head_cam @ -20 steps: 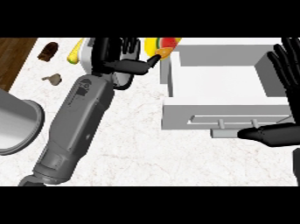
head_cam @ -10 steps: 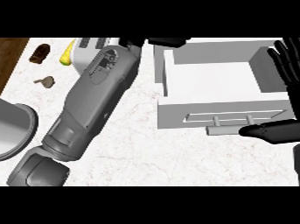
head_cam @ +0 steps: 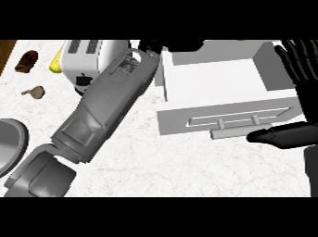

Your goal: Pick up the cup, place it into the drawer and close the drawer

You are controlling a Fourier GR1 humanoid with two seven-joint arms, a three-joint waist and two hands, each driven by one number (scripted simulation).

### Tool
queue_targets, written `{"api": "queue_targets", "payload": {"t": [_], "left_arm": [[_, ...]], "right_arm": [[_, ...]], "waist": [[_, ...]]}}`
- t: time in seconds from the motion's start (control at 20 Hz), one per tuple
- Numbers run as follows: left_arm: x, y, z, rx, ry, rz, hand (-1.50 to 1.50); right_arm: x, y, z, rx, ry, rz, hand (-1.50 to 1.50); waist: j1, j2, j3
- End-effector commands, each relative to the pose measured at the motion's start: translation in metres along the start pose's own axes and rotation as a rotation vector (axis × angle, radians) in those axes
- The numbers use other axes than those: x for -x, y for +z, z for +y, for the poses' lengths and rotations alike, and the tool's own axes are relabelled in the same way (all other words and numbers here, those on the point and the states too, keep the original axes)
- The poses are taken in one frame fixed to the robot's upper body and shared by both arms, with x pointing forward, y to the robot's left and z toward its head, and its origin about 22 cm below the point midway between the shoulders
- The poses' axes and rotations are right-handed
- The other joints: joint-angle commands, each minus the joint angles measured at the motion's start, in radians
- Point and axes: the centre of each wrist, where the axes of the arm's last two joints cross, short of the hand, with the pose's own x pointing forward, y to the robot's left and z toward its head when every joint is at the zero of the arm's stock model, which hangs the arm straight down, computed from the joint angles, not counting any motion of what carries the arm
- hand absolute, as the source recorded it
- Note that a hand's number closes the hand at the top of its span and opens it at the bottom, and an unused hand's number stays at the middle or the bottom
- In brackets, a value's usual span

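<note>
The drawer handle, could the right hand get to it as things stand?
Probably yes. The right hand is open beside the open drawer, its thumb lying just to the right of the handle on the drawer's front. Nothing shows between them, and the left forearm lies well to the other side.

Open white drawer (head_cam: 216, 76) between left robot hand (head_cam: 162, 45) and open right robot hand (head_cam: 305, 74).

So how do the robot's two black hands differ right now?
The left hand reaches far across the counter to the back edge of the open white drawer, mostly out of view; the right hand rests at the view's right edge, fingers straight and spread, thumb by the drawer's handle. Both are black on grey forearms.
</note>
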Motion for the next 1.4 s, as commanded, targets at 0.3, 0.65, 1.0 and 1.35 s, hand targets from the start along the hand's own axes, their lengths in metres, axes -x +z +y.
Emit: {"api": "queue_targets", "payload": {"t": [0.3,0.65,1.0,1.35], "left_arm": [[0.029,0.013,-0.005,0.098,-0.095,0.115,-1.5],[0.046,0.025,-0.001,0.025,0.114,0.035,-1.5],[0.026,0.018,-0.003,-0.011,0.291,-0.115,-1.5],[0.033,0.02,-0.002,-0.119,0.287,-0.107,-1.5]], "right_arm": [[-0.003,-0.017,0.022,-0.103,-0.025,-0.018,-1.5],[-0.009,-0.024,0.032,-0.278,-0.16,-0.067,-1.5],[0.0,-0.02,0.055,-0.614,-0.196,0.01,1.5],[0.004,0.001,0.039,-0.789,0.171,0.238,-1.5]], "waist": [[-0.09,0.019,0.0],[-0.106,0.025,-0.002],[-0.076,0.016,-0.003],[-0.017,-0.005,-0.001]]}}
